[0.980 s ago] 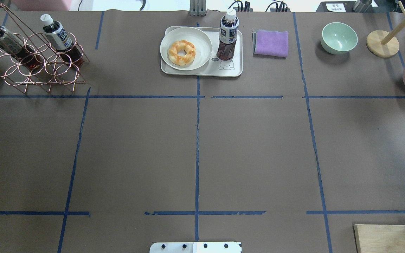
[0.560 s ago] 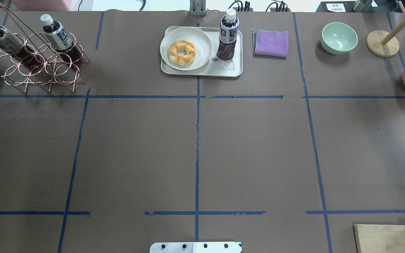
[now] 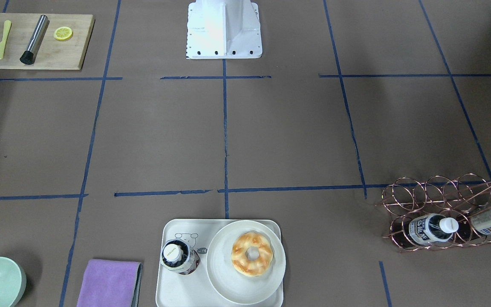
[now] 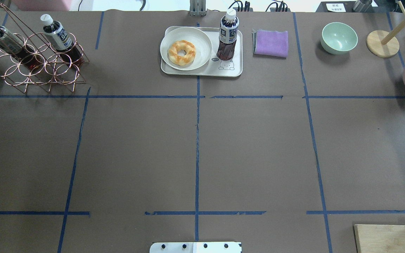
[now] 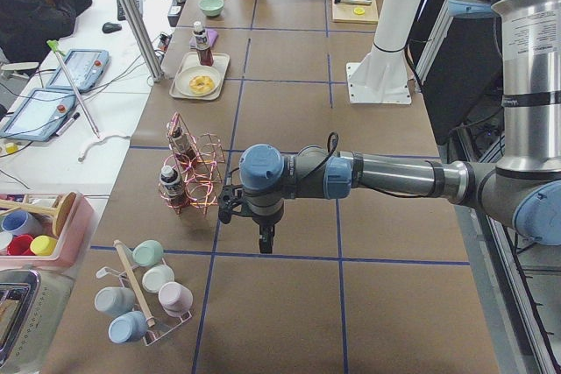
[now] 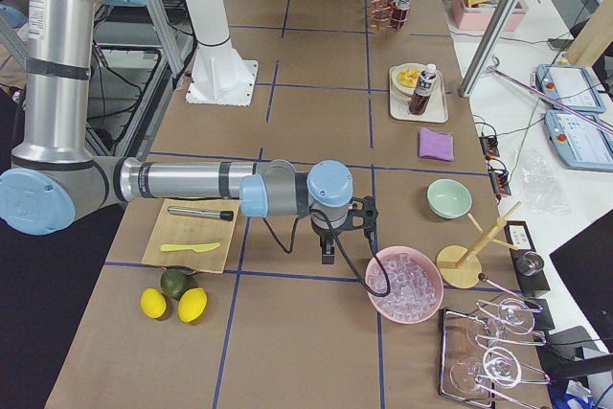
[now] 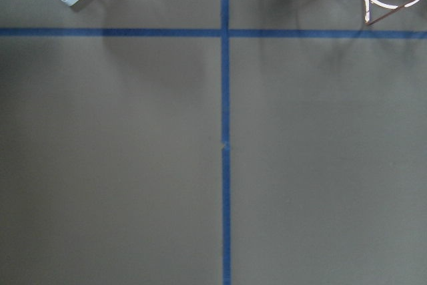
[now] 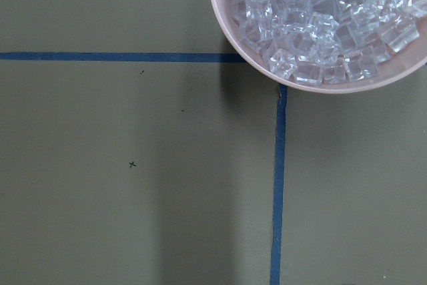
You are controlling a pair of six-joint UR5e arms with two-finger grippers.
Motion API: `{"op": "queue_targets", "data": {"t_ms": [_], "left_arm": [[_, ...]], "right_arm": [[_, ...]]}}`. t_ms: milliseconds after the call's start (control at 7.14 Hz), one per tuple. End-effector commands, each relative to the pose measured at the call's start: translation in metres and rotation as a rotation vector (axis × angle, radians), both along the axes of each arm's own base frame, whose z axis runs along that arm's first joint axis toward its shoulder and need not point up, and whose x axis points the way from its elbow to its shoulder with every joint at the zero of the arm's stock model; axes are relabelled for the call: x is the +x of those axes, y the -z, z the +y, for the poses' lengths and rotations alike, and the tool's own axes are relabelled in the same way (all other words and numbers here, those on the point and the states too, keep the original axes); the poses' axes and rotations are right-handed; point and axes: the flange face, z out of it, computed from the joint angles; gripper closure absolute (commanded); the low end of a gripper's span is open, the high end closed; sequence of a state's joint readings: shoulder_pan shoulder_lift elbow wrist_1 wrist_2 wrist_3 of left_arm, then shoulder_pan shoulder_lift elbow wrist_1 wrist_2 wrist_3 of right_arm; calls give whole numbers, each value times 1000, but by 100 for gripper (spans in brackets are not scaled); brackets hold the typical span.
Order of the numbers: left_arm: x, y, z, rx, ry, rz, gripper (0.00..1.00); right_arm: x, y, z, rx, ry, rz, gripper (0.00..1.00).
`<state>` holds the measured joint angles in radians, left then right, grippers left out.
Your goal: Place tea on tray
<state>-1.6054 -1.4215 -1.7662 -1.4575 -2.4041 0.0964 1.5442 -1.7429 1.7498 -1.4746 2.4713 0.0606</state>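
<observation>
Left gripper (image 5: 265, 238) hangs near the copper rack (image 5: 200, 183), pointing down at the table. Right gripper (image 6: 328, 251) hangs just beside the pink ice bowl (image 6: 412, 316). You see each from a side camera only, so whether either is parted or closed cannot be told. Tea (image 4: 226, 49) stands upright on the tray (image 4: 202, 72), right of the plate (image 4: 202, 40) that bears a doughnut (image 4: 181, 52) and just behind the bear drawing (image 4: 226, 64). Its white-grey label (image 4: 229, 35) shows dark print, possibly one large character, too small for you to read. Two like bottles (image 4: 59, 35) lean in the rack.
</observation>
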Motion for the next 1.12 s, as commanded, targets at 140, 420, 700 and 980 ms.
{"op": "queue_targets", "data": {"t_ms": [140,420,700,980], "left_arm": [[-5,-10,-4,18,-18,-4,0],[-5,-6,-6,23,-18,-5,0],[-5,-5,-6,26,-18,-6,0],[-5,-3,-7,29,-17,-4,0]], "right_arm": [[1,-14,7,-25,-4,-6,0],[5,-15,7,-26,-13,-4,0],[10,-21,9,-34,-21,-2,0],[19,-22,10,-32,-40,-4,0]]}}
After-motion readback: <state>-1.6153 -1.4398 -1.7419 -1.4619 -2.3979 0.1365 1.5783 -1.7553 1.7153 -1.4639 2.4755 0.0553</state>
